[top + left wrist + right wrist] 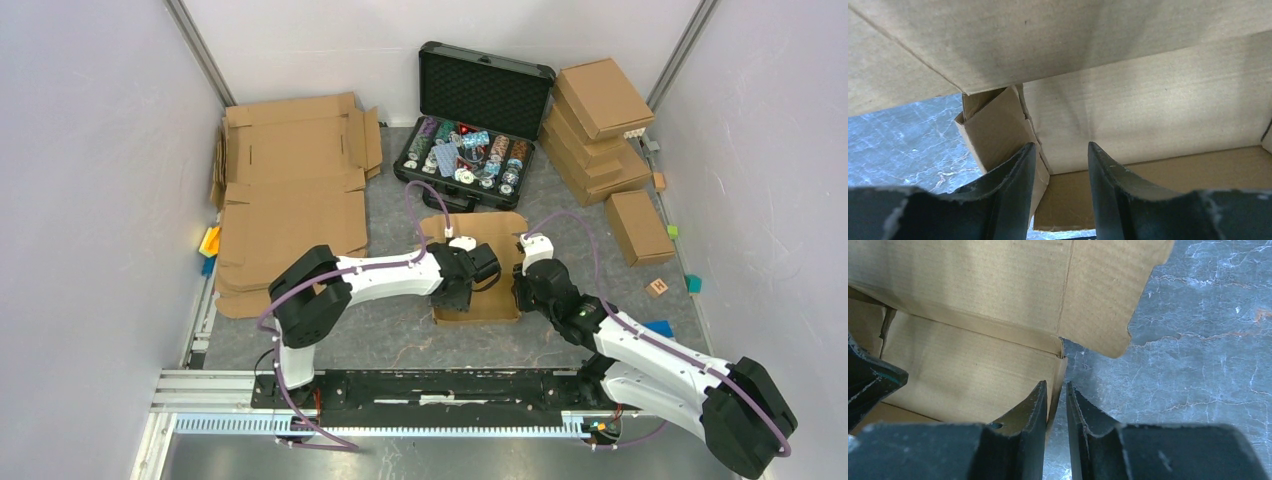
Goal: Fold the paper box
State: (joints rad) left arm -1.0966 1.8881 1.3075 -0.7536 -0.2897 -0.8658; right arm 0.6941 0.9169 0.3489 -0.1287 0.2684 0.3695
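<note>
Probably risks the tucked flap springing from the paper box, left jaws parted, right jaws pinching its wall.

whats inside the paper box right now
Bare cardboard floor and walls show inside the paper box, plus the open fingers of the left gripper. From above that gripper covers the box's left side, so the floor under it is unseen.

The small plain brown cardboard box sits open-topped near the middle of the tabletop, partly folded, with side walls raised and a rounded flap sticking out.
</note>
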